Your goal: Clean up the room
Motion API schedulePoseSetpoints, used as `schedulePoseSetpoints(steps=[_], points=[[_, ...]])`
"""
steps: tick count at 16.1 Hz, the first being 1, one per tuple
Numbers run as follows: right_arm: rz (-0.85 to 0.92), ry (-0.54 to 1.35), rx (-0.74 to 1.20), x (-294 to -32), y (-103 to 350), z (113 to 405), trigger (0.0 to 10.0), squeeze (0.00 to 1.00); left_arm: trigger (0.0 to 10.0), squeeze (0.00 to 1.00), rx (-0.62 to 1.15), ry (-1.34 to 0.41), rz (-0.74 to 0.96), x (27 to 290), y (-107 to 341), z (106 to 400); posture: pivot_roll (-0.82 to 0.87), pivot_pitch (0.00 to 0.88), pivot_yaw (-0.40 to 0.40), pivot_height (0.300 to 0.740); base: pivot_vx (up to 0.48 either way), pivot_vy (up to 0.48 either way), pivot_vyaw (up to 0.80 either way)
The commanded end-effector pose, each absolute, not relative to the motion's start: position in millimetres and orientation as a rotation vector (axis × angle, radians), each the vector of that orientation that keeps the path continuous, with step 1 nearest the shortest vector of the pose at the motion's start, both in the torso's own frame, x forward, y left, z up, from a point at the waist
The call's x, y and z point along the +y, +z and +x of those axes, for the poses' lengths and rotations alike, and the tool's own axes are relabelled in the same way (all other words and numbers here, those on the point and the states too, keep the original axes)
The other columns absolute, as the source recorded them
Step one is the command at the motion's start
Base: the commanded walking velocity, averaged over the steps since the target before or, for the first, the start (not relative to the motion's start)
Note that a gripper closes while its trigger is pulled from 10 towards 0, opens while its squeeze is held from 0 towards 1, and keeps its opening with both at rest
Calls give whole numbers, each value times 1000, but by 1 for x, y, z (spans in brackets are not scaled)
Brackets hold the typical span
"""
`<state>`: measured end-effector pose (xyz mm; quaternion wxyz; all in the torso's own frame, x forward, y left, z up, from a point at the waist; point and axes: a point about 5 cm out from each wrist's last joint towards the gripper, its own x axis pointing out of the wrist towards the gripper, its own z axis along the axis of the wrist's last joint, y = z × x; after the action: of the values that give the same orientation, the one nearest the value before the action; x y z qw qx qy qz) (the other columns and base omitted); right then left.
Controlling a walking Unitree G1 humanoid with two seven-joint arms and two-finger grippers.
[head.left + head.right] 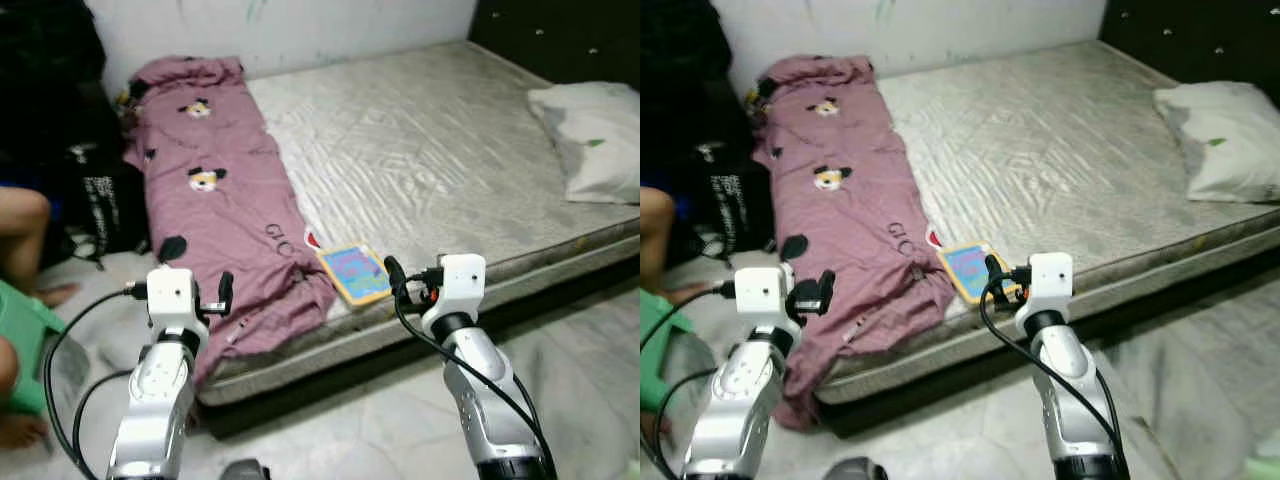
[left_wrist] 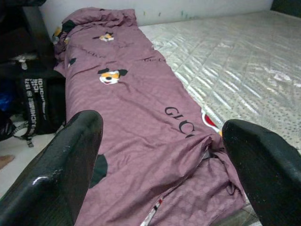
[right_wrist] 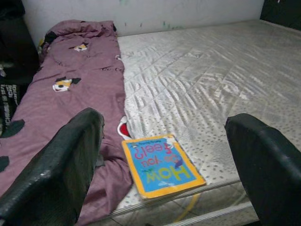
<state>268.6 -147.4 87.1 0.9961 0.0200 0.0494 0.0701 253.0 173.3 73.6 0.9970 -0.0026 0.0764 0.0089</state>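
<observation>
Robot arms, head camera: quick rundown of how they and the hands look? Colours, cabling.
Both arms are silver-grey segmented shells, each ending in a white boxy wrist block. The left hand and right hand have glossy black, rounded fingers. Loose black cables loop from each wrist block down along the forearm. Red detail shows at the right wrist.

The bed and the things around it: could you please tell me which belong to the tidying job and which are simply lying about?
Belonging to the job:
- purple blanket, spilling off the mattress edge
- picture book, at the near edge
- left gripper and right gripper, both open

Just there:
- mattress
- white pillow
- black bag
- green stool
</observation>
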Motion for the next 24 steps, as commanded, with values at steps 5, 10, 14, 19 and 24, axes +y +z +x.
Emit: schedulePoseSetpoints(steps=[5, 10, 14, 19, 24], points=[[50, 130, 90, -146, 88, 271, 10000, 0, 10000, 0, 162, 28, -6, 178, 71, 255, 14, 0, 16, 740, 0, 0, 0], [62, 107, 86, -148, 89, 272, 10000, 0, 10000, 0, 176, -55, -47, 156, 73, 268, 1, 0, 24, 740, 0, 0, 0], [65, 110, 89, -148, 89, 273, 10000, 0, 10000, 0, 244, -203, -159, 141, 65, 269, -1, 0, 25, 740, 0, 0, 0], [66, 114, 89, -148, 89, 274, 10000, 0, 10000, 0, 239, -210, -158, 141, 66, 271, 4, 0, 22, 740, 0, 0, 0], [67, 111, 97, -148, 89, 274, 10000, 0, 10000, 0, 227, -175, -140, 146, 67, 271, 4, 0, 23, 740, 0, 0, -160]])
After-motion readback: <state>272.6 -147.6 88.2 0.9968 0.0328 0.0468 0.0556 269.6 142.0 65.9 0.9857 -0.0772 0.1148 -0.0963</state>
